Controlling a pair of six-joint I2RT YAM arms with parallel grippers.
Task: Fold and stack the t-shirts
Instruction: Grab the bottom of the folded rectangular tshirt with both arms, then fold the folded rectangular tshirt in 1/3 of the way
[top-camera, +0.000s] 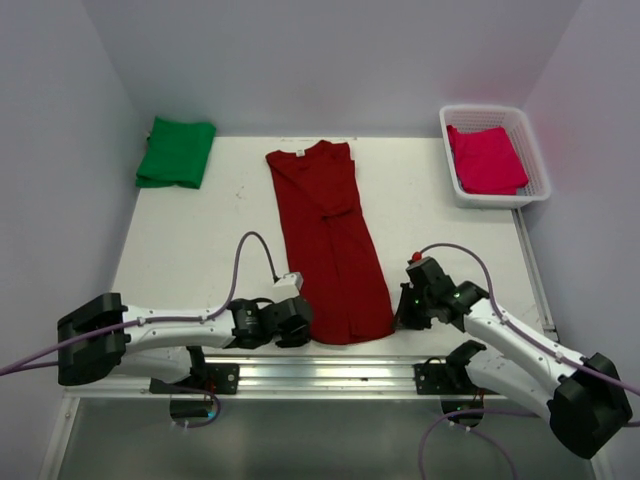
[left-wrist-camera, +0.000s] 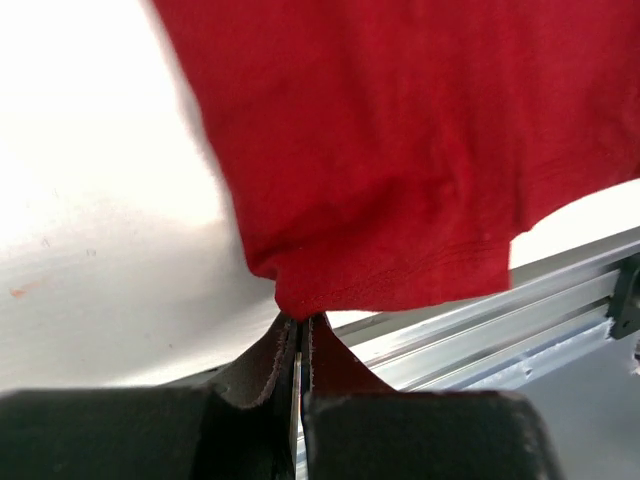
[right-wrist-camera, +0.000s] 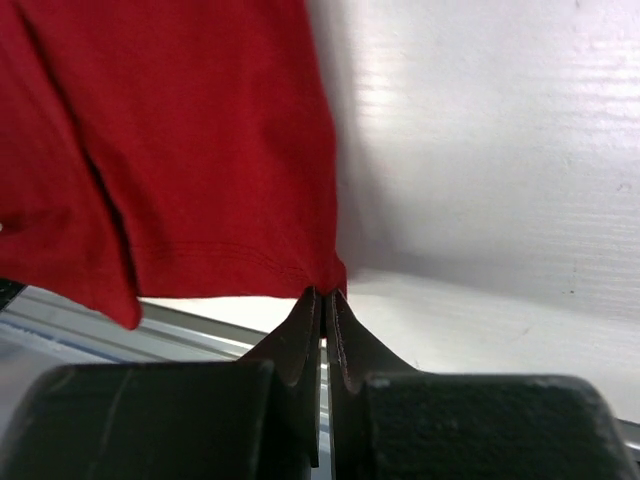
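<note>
Our left gripper (left-wrist-camera: 300, 325) and right gripper (right-wrist-camera: 325, 298) each clamp a hem corner of the shirt (top-camera: 330, 240), lying lengthwise mid-table (top-camera: 200, 230). We should lift both evenly; keep the hem taut; lay it at the collar.

Dark red t-shirt (top-camera: 330, 250): soft matt knit cloth, with a double row of stitching along the hem. Green t-shirt (top-camera: 177, 152) and pink t-shirt (top-camera: 487, 160): matt cloth as well. Table (top-camera: 200, 230): smooth white surface with a faint sheen and a few small scuffs. Rail (top-camera: 320, 375) at its near edge: ribbed, brushed silver metal. Basket (top-camera: 535, 150): white lattice plastic. Left gripper (left-wrist-camera: 300, 325) and right gripper (right-wrist-camera: 325, 297): matt black bodies, with pads (left-wrist-camera: 270, 360) that are perhaps rough-edged rubber, though close blur leaves that uncertain.
</note>
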